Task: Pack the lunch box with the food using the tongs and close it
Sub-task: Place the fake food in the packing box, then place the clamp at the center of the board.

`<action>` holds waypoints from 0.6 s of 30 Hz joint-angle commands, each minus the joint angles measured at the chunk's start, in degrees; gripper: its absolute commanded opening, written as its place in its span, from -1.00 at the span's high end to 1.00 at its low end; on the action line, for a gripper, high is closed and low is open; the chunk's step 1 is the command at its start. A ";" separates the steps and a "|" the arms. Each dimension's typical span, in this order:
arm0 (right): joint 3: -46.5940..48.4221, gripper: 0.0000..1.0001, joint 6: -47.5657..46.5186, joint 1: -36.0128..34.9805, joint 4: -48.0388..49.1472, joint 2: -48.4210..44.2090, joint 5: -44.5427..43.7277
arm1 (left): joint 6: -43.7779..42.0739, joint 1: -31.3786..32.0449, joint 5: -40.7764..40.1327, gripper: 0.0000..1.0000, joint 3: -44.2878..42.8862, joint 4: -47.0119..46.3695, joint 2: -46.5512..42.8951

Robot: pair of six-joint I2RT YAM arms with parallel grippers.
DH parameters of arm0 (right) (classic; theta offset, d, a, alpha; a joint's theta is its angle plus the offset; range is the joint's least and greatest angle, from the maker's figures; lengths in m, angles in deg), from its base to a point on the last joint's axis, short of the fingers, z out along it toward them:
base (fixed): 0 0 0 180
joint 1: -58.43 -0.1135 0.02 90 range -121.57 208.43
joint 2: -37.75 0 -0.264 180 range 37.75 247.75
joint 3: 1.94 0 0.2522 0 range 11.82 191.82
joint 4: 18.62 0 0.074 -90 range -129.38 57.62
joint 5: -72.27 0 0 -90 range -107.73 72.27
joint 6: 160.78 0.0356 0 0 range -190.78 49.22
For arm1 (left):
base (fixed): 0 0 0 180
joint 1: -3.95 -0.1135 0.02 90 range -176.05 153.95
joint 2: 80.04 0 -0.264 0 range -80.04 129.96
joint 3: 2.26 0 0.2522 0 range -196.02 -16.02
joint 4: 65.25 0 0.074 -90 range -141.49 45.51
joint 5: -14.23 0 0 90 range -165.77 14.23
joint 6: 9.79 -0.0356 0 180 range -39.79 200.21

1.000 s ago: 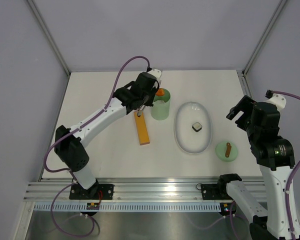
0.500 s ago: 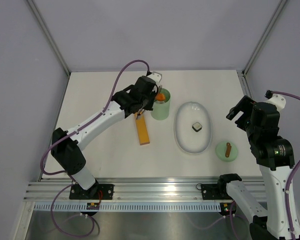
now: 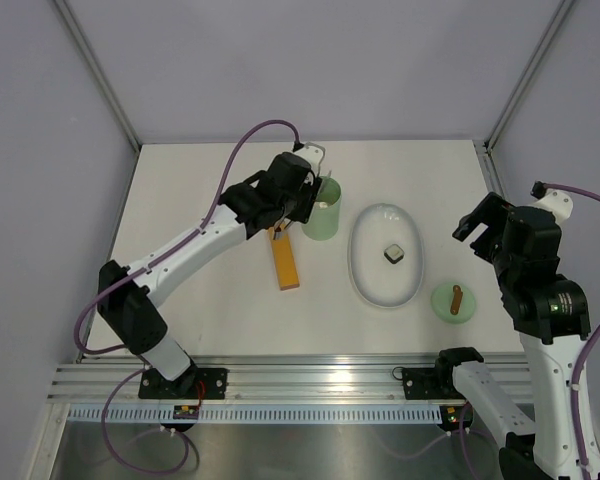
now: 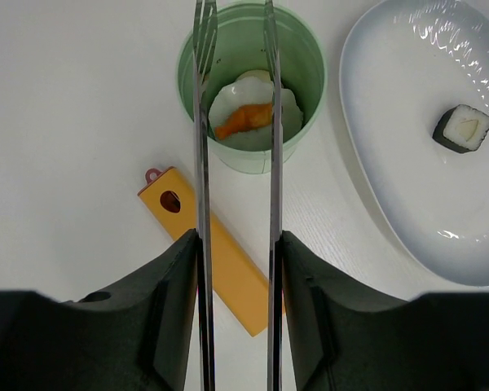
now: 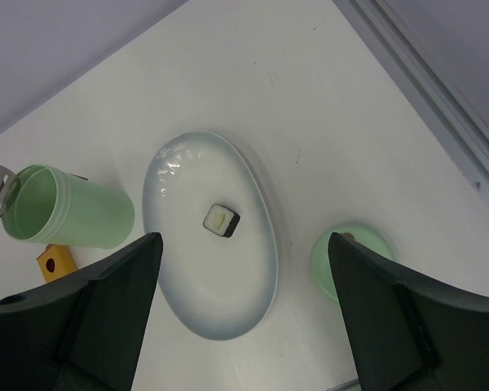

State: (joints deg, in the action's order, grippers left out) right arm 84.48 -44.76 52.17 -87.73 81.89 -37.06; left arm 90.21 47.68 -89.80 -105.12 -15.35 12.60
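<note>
The lunch box [image 4: 310,90] stands upright and open, straight out ahead of the left gripper [image 4: 237,240], right under the tips of the tongs [image 4: 275,204]. Looking down into it I can see a white rice ball [image 4: 232,94] with an orange piece [image 4: 243,120] lying on top, so at least two bits of food are already packed.

The left gripper has the tongs pinched between its fingers, one thin metal arm running along the inside of each. The two arms stand parted over the mouth of the box with nothing between their tips, so to my eye the tongs are empty.

Just below the hand, and touching or nearly touching the near side of the box, lies a long orange block [image 4: 232,265]. Off to the hand's right sits the white oval plate [image 4: 407,204], and one dark-and-white cube [image 4: 462,129] is left on it, alone. I see no other loose food on the table.

Farther out, the green lid [image 3: 453,301] rests on the table beyond the plate, close to the right gripper [image 5: 243,244], which hangs above with its fingers spread wide and nothing in them.

So I'd say the packing is most of the way there: the cube has yet to be fetched across, and the lid is not yet on.
</note>
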 commanded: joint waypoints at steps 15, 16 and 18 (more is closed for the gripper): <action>-0.24 -0.82 0.61 0.20 0.60 -1.34 0.87 | -4.20 -2.48 -14.54 0.86 -0.38 -0.72 -12.30; -0.42 -0.81 0.70 0.11 0.77 -1.25 0.96 | -4.02 -3.55 -14.80 0.86 0.50 -0.81 -12.48; -0.85 -0.81 0.44 0.20 1.21 -1.16 1.05 | -2.80 -6.01 -14.20 0.87 3.39 -1.42 -13.01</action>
State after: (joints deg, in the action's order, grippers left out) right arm 84.18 -44.56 52.17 -87.73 80.93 -36.82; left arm 87.26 44.93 -100.00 -104.53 -14.61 1.17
